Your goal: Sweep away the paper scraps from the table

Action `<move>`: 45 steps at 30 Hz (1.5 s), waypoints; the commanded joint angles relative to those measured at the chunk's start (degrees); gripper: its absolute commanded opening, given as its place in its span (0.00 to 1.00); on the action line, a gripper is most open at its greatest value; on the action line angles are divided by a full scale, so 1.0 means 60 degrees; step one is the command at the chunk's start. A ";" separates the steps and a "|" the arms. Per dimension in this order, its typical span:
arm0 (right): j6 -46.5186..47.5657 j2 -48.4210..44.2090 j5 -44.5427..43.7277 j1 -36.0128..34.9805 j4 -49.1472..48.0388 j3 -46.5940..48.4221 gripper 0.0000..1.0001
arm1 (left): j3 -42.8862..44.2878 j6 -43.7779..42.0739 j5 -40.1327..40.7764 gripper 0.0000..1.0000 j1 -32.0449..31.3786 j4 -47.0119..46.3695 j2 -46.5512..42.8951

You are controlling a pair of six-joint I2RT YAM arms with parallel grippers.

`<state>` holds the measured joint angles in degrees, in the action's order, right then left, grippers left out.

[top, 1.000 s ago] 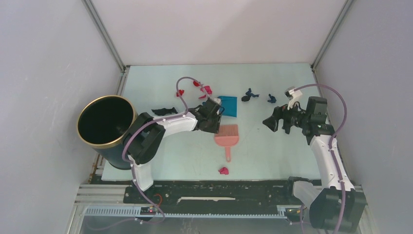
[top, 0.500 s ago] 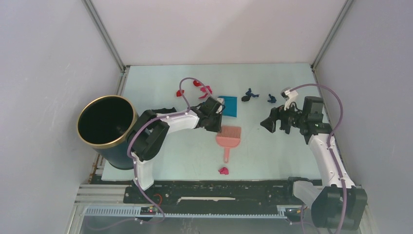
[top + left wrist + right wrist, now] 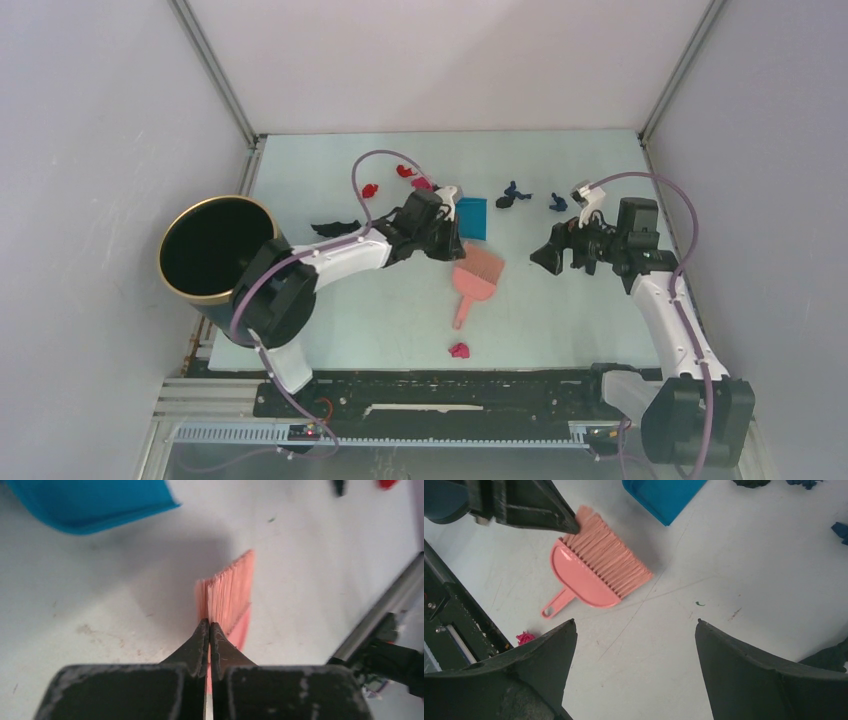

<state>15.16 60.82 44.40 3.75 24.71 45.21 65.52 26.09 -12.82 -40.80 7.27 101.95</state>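
Paper scraps lie on the pale green table [image 3: 300, 180]: red ones [image 3: 369, 190] and a magenta one [image 3: 422, 183] at the far left, a black strip [image 3: 337, 228], dark blue ones [image 3: 513, 190] [image 3: 558, 203], and a magenta one [image 3: 459, 350] near the front, also in the right wrist view [image 3: 525, 638]. My left gripper [image 3: 447, 232] [image 3: 209, 625] is shut, its tips pinching the bristles of the pink hand brush [image 3: 475, 278] [image 3: 227, 592] [image 3: 594, 572]. The blue dustpan [image 3: 468, 216] [image 3: 90, 505] [image 3: 664, 495] lies just beyond. My right gripper [image 3: 545, 255] [image 3: 636, 625] is open and empty, right of the brush.
A black bin with a gold rim [image 3: 215, 250] stands at the table's left edge. Grey-white walls [image 3: 450, 60] bound the table on three sides. A black rail [image 3: 430, 390] runs along the front edge.
My left gripper has moved farther away and to the right with the brush. The brush head has shifted right and turned, so its handle now slants to the near left. My right gripper has edged left.
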 commanded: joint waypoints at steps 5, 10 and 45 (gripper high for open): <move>-0.0549 0.0262 0.0190 -0.0296 -0.0291 0.0150 0.94 | -0.0817 0.1562 -0.1686 0.00 0.0611 -0.3036 -0.1361; -0.1638 0.0062 -0.0645 -0.1021 -0.0612 0.0133 0.96 | -0.1636 0.3415 -0.1971 0.00 0.1137 -0.4712 -0.1435; -0.2455 0.5053 -1.0000 -0.7794 -0.2419 0.3133 0.60 | -0.3712 0.8534 -0.2221 0.00 0.2449 -0.9450 -0.0647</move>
<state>2.37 91.29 -10.57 -45.45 12.51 62.63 43.18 75.57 -24.67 -26.68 -44.84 98.28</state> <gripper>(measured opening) 0.738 0.003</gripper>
